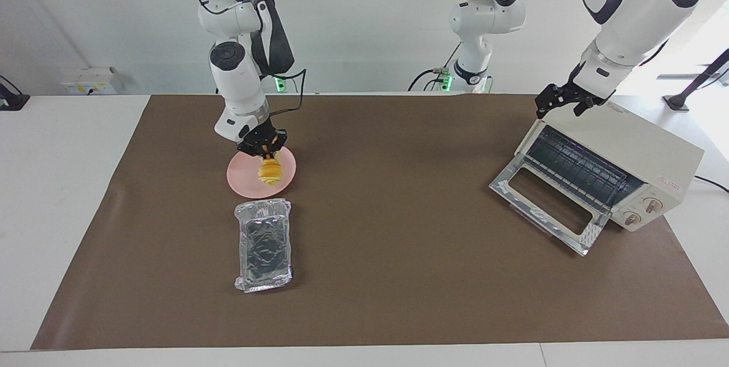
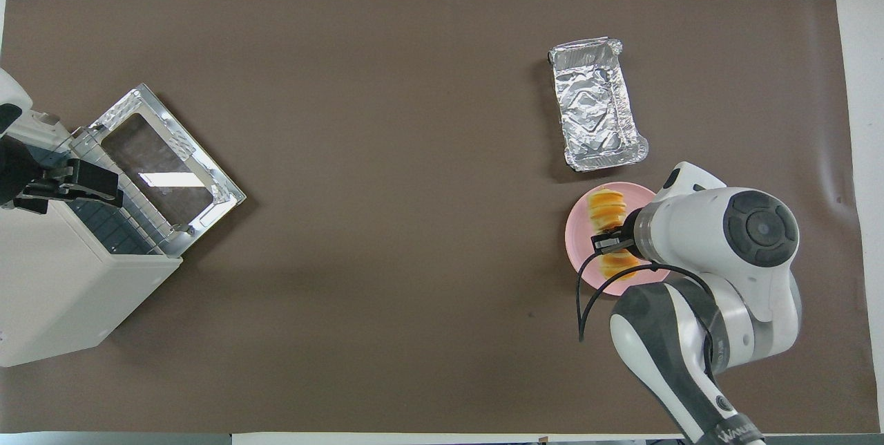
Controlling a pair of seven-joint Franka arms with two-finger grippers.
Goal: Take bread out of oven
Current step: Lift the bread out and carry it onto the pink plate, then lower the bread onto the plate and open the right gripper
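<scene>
Bread (image 2: 608, 213) above plate (image 2: 579, 238); both views show right gripper (image 1: 265, 154) gripping.

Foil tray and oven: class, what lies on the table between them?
Nothing: between the foil tray and the oven only bare brown mat shows in both views. The bread is held above the pink plate.

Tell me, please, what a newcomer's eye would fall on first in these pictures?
Most striking is the golden bread above the pink plate toward the right arm's end of the table, with the right gripper holding it. Next comes the oven at the left arm's end, its door dropped open, the left gripper over its top. A foil tray lies beside the plate, farther from the robots.
</scene>
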